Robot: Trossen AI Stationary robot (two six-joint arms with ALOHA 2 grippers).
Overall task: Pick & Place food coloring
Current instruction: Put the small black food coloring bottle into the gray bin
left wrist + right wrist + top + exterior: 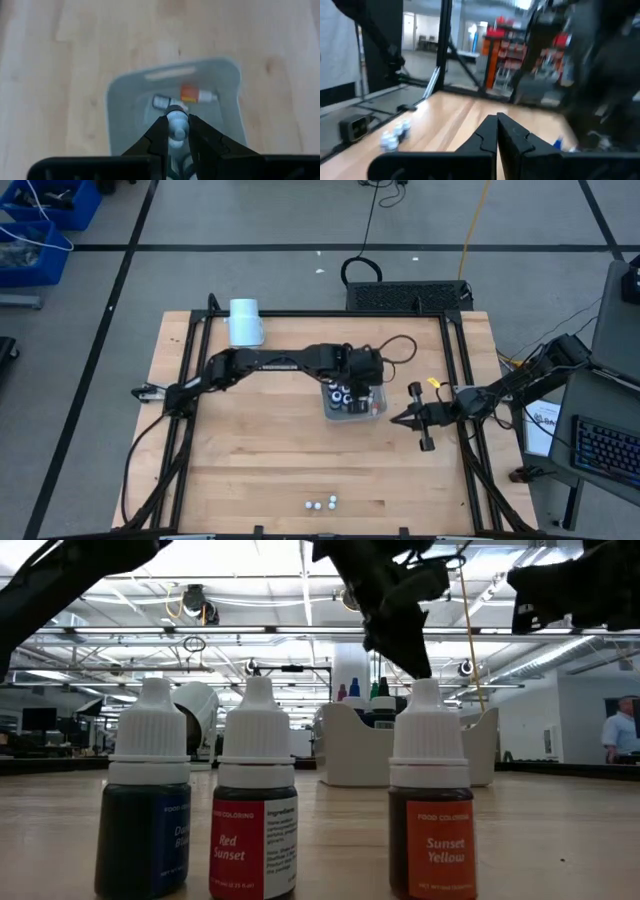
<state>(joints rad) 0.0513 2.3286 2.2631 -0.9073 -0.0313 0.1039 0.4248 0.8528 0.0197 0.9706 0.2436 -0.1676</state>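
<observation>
Overhead, left gripper clenched on white-capped food coloring bottle, above grey tray at surface middle. More bottles lie in tray. Four bottles stand near front edge. Right gripper pinched closed, empty, beside tray.

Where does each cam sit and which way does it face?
High: overhead, straight down; both arms, tray.
Low: table height, across food coloring bottles into room; arms overhead.
Left wrist: above tray; left gripper shut on a bottle.
Right wrist: along table; right gripper shut, empty.
High and left wrist share the tray.
</observation>
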